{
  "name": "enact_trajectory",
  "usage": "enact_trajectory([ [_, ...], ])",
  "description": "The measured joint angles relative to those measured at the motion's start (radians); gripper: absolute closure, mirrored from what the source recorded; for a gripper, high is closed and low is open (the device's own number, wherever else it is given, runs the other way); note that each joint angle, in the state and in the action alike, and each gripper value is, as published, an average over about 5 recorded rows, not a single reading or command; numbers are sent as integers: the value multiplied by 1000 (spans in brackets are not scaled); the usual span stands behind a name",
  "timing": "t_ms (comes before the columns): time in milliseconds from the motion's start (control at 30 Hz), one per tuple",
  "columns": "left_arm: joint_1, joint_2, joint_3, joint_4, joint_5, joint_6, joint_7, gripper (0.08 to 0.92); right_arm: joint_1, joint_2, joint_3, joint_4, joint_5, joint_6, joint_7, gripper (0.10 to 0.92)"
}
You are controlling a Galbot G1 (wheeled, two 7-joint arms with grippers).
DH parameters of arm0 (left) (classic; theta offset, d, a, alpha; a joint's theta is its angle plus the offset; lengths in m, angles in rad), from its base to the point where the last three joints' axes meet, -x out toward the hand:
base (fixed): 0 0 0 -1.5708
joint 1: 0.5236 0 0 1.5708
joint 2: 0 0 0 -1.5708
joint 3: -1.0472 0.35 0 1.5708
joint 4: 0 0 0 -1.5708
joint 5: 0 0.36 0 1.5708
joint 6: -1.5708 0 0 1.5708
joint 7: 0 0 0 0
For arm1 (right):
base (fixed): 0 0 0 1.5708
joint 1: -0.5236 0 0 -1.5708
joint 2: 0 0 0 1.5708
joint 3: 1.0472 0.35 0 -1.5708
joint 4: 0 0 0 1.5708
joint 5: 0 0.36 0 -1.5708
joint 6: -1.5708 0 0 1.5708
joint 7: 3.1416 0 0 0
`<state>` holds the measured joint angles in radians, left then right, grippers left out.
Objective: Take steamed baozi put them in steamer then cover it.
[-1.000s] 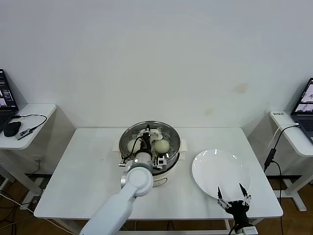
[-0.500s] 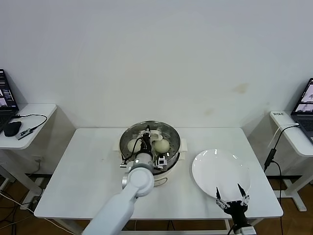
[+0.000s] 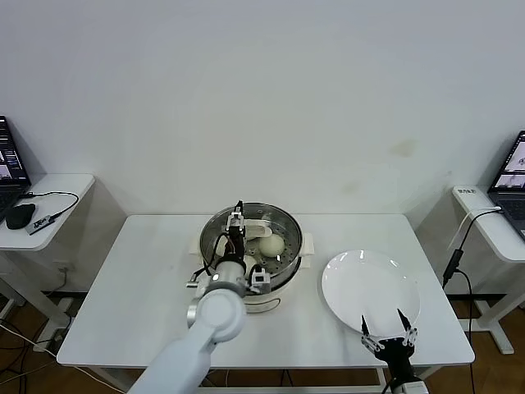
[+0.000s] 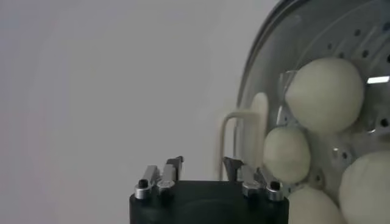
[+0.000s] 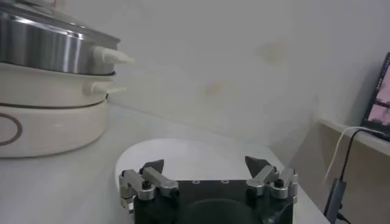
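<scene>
The steamer [image 3: 287, 232] stands at the table's middle, a shiny steel pot on a cream-white base. Several pale baozi lie on its perforated tray; one baozi [image 3: 272, 245] shows at the right, and others are partly hidden by my left arm. In the left wrist view the baozi [image 4: 325, 94] cluster inside the steamer's rim [image 4: 263, 61]. My left gripper [image 3: 237, 220] hangs over the steamer's left side, open and empty [image 4: 202, 167]. My right gripper [image 3: 384, 338] is open and empty at the near edge of the white plate [image 3: 369, 283].
The white plate is bare; it also shows in the right wrist view [image 5: 201, 152] ahead of the right gripper [image 5: 205, 165], with the steamer [image 5: 49, 49] beyond. Side desks with laptops and cables stand at the far left [image 3: 33, 209] and far right [image 3: 500, 213].
My left gripper has drawn back and to the left from over the baozi, empty. My right gripper has stayed nearly still at the table's near edge.
</scene>
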<state>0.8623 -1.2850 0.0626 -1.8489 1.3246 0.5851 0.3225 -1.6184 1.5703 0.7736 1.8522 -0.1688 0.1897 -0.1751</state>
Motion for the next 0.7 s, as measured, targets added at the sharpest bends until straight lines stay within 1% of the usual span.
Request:
enact_trajectory([
  [133, 71, 41, -18, -92, -27, -20, -18, 214, -5, 2, -4, 3, -5, 0, 0, 203],
  [233, 137, 73, -33, -167, -67, -40, -35, 183, -9, 4, -9, 6, -10, 0, 1, 203],
  [333, 210, 103, -54, -244, -126, -64, -60, 178, -13, 5, -14, 11, -13, 0, 1, 203],
  [433, 293, 126, -90, -314, -211, -93, -103, 177, -19, 4, -16, 18, -12, -1, 0, 203],
  [567, 412, 138, -179, -375, -393, -165, -196, 177, -27, 0, -17, 29, -8, -1, -1, 203],
  [700, 523, 134, -295, -396, -647, -270, -302, 177, -32, -6, -24, 40, 0, -5, -2, 203],
])
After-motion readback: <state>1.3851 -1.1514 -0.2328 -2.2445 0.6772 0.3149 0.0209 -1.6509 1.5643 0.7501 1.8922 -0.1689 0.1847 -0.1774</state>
